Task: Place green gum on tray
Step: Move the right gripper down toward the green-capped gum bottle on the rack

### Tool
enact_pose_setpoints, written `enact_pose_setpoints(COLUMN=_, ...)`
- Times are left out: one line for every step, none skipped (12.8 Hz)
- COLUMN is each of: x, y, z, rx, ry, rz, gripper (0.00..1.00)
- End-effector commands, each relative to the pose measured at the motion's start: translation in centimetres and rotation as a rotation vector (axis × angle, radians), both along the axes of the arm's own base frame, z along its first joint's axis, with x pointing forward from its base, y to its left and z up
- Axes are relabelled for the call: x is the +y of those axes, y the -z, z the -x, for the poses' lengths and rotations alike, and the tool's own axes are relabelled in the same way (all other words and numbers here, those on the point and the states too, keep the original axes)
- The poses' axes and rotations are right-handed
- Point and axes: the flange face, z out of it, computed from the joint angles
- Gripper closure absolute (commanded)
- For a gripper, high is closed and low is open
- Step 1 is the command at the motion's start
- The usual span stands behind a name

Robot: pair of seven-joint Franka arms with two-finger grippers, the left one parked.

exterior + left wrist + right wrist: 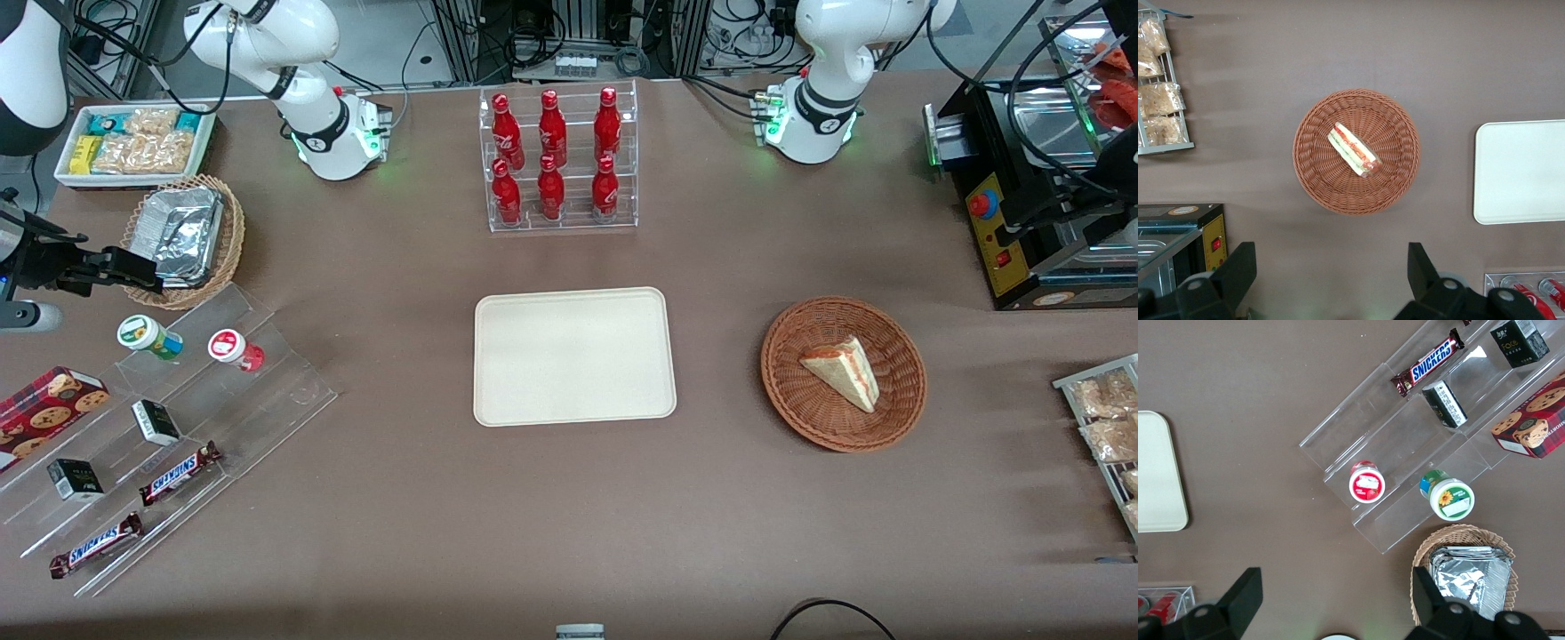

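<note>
green-blue gum [149,337], cream tray [573,356], black pincer [133,268]

Robotics lab: arm bases [338,133] bolted to table, cable bundles [533,36], staged snacks.

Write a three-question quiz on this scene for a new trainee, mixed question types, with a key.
1. True or false: the green gum already lies on the tray.
2. Multiple choice: what stands beside the green gum on the clear stepped stand? A) a red-bodied gum bottle B) a cola bottle C) a sandwich
3. Short answer: where is the gripper, and is it holding anything?

Key:
1. False: it stands on the stepped stand, and the tray is bare.
2. A
3. It hangs open above the table near the foil-filled wicker basket, nearer to the front camera than the green gum, holding nothing.
</note>
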Motion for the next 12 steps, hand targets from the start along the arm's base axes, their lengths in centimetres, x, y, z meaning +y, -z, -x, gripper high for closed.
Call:
enact_pose_setpoints(x=0.1, y=-0.3, z=0.0, rx=-0.005, ry=0.029, rz=0.004, gripper=0.0)
enact_pose_setpoints(x=0.1, y=-0.2, z=0.0, rx=-0.005, ry=0.029, rz=0.004, gripper=0.0)
enact_pose_setpoints(x=0.0, y=0.0, z=0.0, rx=-0.001, ry=0.02, rz=0.002, gripper=0.0)
enact_pose_setpoints(x=0.1, y=0.6, z=0.0, rx=0.01, ry=0.014, rz=0.001, gripper=0.0)
enact_pose_setpoints(x=0.1, y=1.4, z=0.0, rx=0.018, ry=-0.012, rz=-0.002, gripper=0.0)
enact_pose_setpoints(x=-0.2, y=2.3, z=0.0, rx=0.023, ry=-0.07, rz=-0.011, gripper=0.0)
enact_pose_setpoints(x=-0.6, y=3.1, z=0.1, rx=0.031, ry=-0.149, rz=-0.021, gripper=0.0)
enact_pose_setpoints(x=-0.9, y=3.9, z=0.1, rx=0.041, ry=-0.242, rz=-0.033, gripper=0.0)
enact_pose_setpoints(x=-1.3, y=4.7, z=0.1, rx=0.039, ry=-0.319, rz=-0.035, gripper=0.0)
enact_pose_setpoints(x=-2.5, y=5.5, z=0.2, rx=0.032, ry=-0.378, rz=-0.039, gripper=0.0)
enact_pose_setpoints(x=-3.0, y=6.0, z=0.3, rx=0.026, ry=-0.455, rz=-0.042, gripper=0.0)
enact_pose_setpoints(x=-3.4, y=6.3, z=0.1, rx=0.017, ry=-0.558, rz=-0.031, gripper=0.0)
